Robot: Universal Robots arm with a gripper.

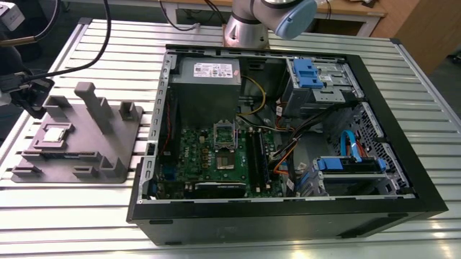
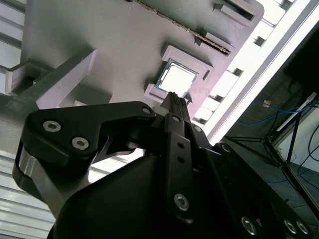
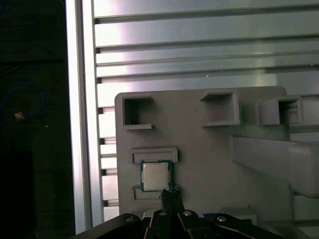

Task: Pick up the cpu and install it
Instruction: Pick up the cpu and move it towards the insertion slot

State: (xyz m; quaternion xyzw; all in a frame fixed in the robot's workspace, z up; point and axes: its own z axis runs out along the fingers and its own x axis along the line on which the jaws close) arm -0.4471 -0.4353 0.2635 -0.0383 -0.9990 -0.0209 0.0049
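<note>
Plainly closed (and empty), the end effector (image 3: 169, 195) hangs just beside the cpu (image 3: 155, 175).

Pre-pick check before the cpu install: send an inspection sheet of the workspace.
Surface: slatted metal table.
Job's things: cpu lies flat in a recess of the grey fixture; open computer case beside it, with the socket on its board.
Clutter: nothing seen.
Grippers: tool shut, tip close to the cpu's edge, holding nothing.
Cables: black cables run toward the tool; wires inside the case.
Surroundings: wooden furniture behind the table.
</note>
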